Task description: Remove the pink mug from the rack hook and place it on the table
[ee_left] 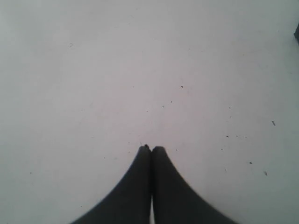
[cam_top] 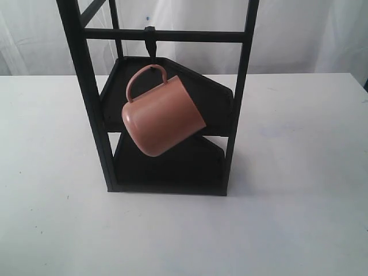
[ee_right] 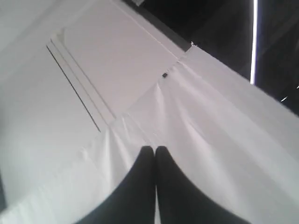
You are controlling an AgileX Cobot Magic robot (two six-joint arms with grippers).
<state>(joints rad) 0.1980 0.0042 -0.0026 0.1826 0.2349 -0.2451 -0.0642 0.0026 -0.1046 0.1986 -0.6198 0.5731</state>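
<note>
A tall black rack (cam_top: 86, 98) stands on the white surface (cam_top: 299, 190), its two front uprights rising on either side of the pink mug (cam_top: 164, 118); a thin crossbar (cam_top: 195, 35) joins them near the top, and the short rack hook (cam_top: 150, 41) juts down from it; the mug hangs from this hook by its loop handle (cam_top: 146, 80), clear of the surface, tilted so that its flat base faces down and to the left; its mouth is turned away, so whether it holds anything cannot be told. Behind the mug lie the rack's dark shelves: the upper shelf (cam_top: 215, 95), much of it hidden by the mug's body, and the lower shelf (cam_top: 172, 167) just below the mug's base; pale cloth (cam_top: 299, 34) hangs behind the rack.

Neither arm shows in the exterior view; the left tool (ee_left: 151, 148) is clenched, fingertips pressed together on nothing, above a bare stretch of surface dotted with tiny dark specks (ee_left: 273, 123) (no mug or rack near it in that view); the right tool (ee_right: 154, 148) is likewise clenched on nothing, pointing at creased white cloth (ee_right: 210, 121) and a pale panel (ee_right: 117, 60).
</note>
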